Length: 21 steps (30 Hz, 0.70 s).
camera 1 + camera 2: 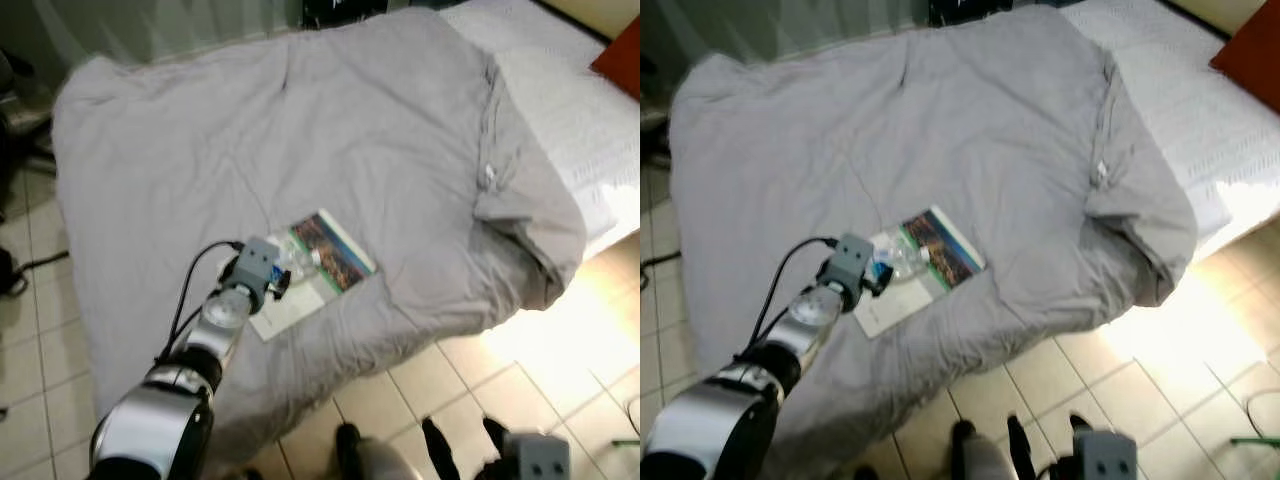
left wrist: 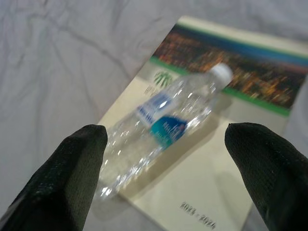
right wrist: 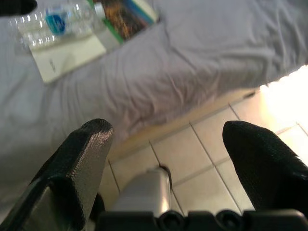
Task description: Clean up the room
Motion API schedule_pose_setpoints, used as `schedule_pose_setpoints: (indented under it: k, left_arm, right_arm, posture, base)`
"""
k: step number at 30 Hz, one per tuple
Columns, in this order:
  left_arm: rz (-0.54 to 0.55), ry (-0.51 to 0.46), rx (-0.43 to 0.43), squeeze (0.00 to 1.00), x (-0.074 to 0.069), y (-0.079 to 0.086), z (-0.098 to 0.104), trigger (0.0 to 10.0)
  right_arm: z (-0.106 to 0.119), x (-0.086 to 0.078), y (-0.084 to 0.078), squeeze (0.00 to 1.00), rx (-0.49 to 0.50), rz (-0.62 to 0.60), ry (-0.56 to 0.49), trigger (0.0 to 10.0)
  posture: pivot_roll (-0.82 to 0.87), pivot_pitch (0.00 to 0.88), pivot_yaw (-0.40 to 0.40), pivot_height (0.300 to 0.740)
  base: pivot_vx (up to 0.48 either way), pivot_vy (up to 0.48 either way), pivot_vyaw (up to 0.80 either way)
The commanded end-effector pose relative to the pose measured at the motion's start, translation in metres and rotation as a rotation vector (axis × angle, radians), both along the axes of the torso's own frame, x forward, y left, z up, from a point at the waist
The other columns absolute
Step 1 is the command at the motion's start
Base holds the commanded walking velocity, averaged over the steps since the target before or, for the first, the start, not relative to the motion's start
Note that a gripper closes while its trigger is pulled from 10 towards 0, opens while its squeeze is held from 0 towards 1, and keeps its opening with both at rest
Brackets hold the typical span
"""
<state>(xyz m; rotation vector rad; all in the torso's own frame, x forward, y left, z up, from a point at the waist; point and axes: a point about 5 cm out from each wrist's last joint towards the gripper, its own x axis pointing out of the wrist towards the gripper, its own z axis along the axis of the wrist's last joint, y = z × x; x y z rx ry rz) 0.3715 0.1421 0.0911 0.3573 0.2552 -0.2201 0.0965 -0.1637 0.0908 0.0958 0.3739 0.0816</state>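
Note:
A clear plastic water bottle (image 2: 161,127) with a blue label and white cap lies on its side on a booklet (image 1: 335,255) with a city-lights cover, near the front edge of a bed. My left gripper (image 2: 166,178) is stretched over the bed just short of the bottle, open, with one black finger on each side of the bottle's base. The bottle (image 1: 902,262) pokes out past the left wrist camera in the eye views. My right gripper (image 3: 168,159) hangs high above the tiled floor beside the bed, open and empty.
A rumpled grey duvet (image 1: 300,130) covers most of the bed, with a white sheet (image 1: 570,110) at the far right. A red cushion (image 1: 620,55) sits at the right corner. Beige floor tiles (image 1: 450,380) run along the bed's front, sunlit at right.

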Motion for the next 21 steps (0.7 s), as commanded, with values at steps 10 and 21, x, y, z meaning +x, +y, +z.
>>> schedule_pose_setpoints:
  k: [10, 21]
  left_arm:
    - [0.084, -0.018, 0.072, 0.0, 0.005, 0.018, 0.008, 10.0]
    - [0.017, -0.172, -0.119, 0.0, -0.007, 0.014, 0.008, 10.0]
  right_arm:
    - [0.014, -0.035, 0.006, 0.0, 0.007, 0.038, 0.098, 10.0]
    - [0.01, 0.008, 0.008, 0.0, 0.042, -0.017, -0.043, 10.0]
  posture:
    - [-0.45, 0.452, -0.06, 0.74]
    - [-0.29, 0.339, 0.004, 0.74]
  base:
    - [0.0, 0.0, 0.0]
    - [0.0, 0.0, 0.0]
